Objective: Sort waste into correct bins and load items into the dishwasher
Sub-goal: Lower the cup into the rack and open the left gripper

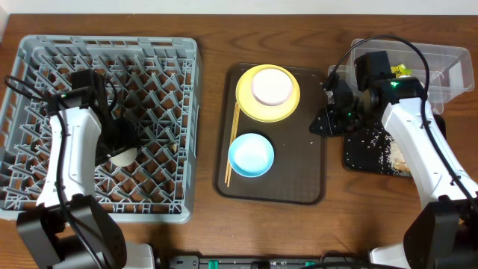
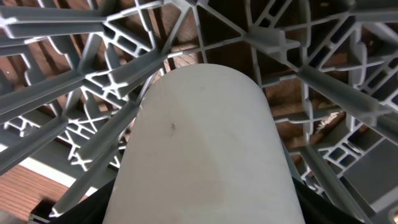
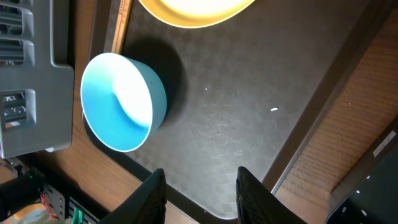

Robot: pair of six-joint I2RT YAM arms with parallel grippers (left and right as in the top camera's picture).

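white bowl (image 1: 272,87) on yellow plate (image 1: 245,105), blue bowl (image 1: 251,155)

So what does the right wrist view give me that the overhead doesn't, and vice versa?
Right wrist only: the right claw open with nothing between its fingers, and one stray white speck, perhaps rice, on the brown tray.
Overhead only: the white cup in the grey rack, the clear tub, the black tray scattered with rice, and the white bowl sitting on the yellow plate.
Both: the grey rack's side, the blue bowl, the chopsticks beside it, the yellow plate's edge and the brown tray.
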